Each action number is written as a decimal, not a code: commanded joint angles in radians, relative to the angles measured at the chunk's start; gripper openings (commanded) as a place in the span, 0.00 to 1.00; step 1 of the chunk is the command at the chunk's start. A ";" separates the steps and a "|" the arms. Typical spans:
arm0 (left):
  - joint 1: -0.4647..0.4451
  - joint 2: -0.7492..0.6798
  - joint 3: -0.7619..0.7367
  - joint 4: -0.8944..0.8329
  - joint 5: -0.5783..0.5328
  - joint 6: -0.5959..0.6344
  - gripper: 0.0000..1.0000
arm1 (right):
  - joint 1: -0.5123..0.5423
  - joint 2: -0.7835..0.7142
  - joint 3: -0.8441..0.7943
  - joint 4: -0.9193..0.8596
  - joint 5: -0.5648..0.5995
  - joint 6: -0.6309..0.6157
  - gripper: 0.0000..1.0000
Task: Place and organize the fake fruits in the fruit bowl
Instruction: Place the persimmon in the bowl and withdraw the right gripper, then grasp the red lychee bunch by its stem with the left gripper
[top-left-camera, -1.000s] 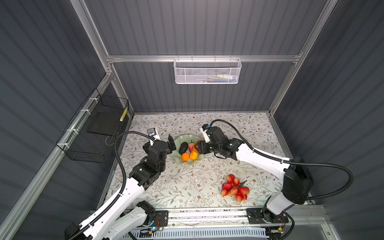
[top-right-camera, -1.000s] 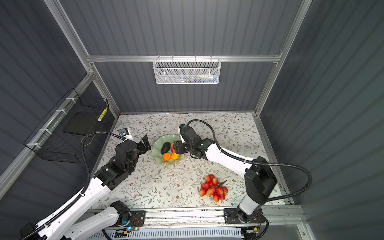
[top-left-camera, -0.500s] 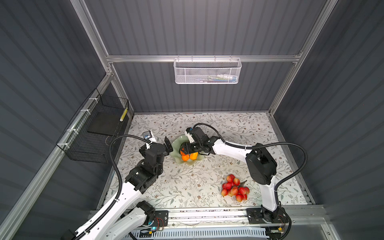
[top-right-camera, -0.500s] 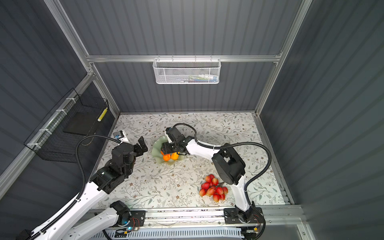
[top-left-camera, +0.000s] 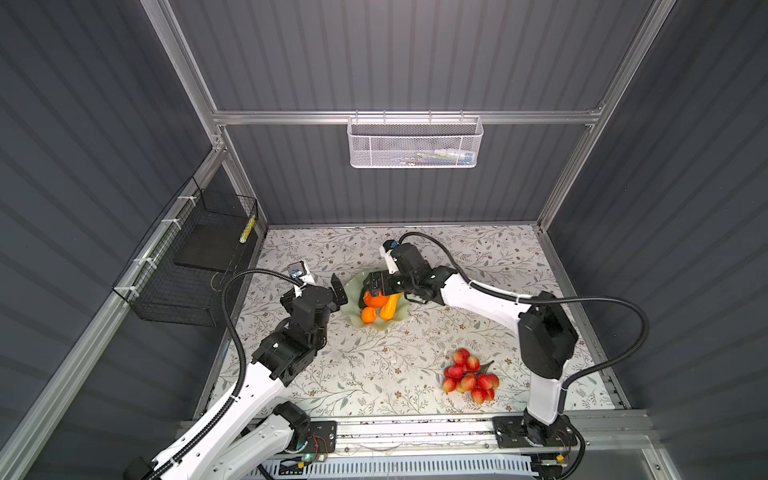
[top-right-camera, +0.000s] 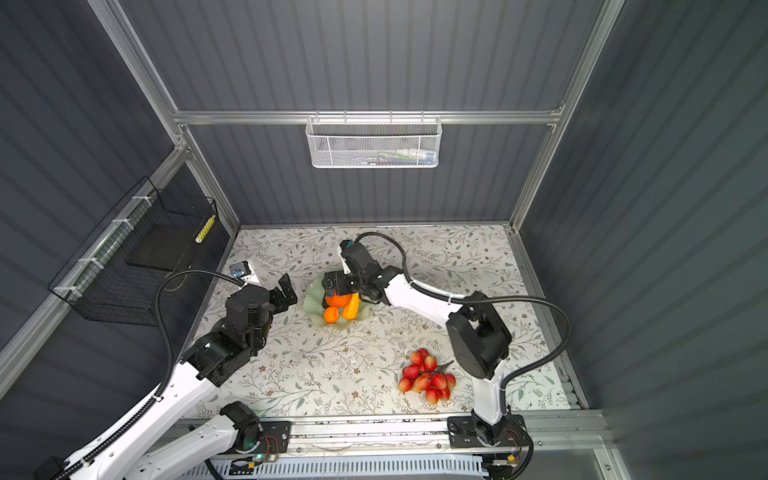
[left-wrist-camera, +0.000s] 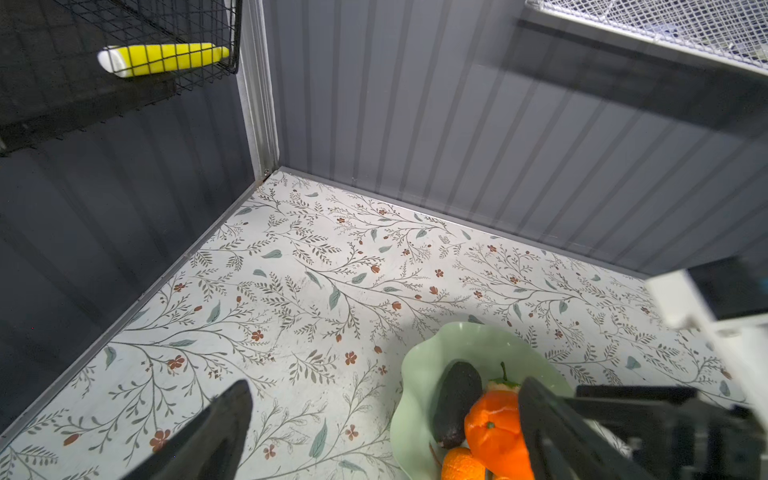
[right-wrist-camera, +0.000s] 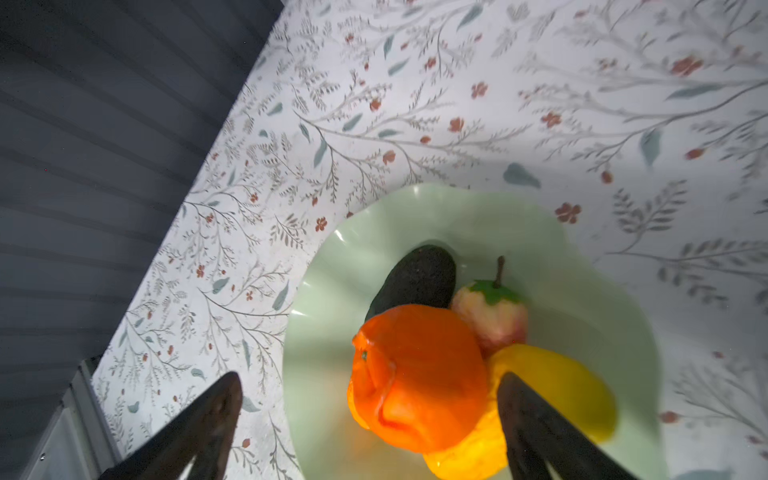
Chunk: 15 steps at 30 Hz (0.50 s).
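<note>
The pale green fruit bowl (top-left-camera: 353, 300) (top-right-camera: 311, 300) stands left of the table's middle. It holds the dark avocado (right-wrist-camera: 415, 278), the strawberry (right-wrist-camera: 490, 316), the large orange (top-left-camera: 376, 299) (right-wrist-camera: 419, 370), the small tangerine (top-left-camera: 368, 315) (left-wrist-camera: 461, 465) and the yellow squash piece (top-left-camera: 389, 308) (right-wrist-camera: 552, 386). My right gripper (top-left-camera: 374, 286) (right-wrist-camera: 368, 382) hangs open just above the large orange, which rests on the other fruits. Just left of the bowl's rim (left-wrist-camera: 415, 374), my left gripper (top-left-camera: 338, 291) (left-wrist-camera: 382, 432) is open and empty. The red grapes (top-left-camera: 469, 378) (top-right-camera: 426, 380) lie on the table at the front right.
A black wire basket (top-left-camera: 195, 257) with a yellow tube (left-wrist-camera: 162, 58) hangs on the left wall. A white mesh basket (top-left-camera: 415, 141) hangs on the back wall. The arms' rail (top-left-camera: 415, 428) runs along the front edge.
My right gripper moved over the bowl and opened, letting go of the large orange, which now lies in the bowl. The left gripper drew back a little from the bowl.
</note>
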 joint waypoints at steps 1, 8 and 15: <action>0.006 0.024 0.041 0.017 0.079 -0.015 1.00 | -0.060 -0.109 -0.079 0.045 0.028 0.011 0.97; 0.006 0.215 0.150 0.070 0.503 0.021 0.99 | -0.226 -0.366 -0.329 0.093 0.094 0.035 0.99; -0.088 0.538 0.284 0.098 0.936 -0.018 0.90 | -0.389 -0.558 -0.528 0.097 0.147 0.052 0.99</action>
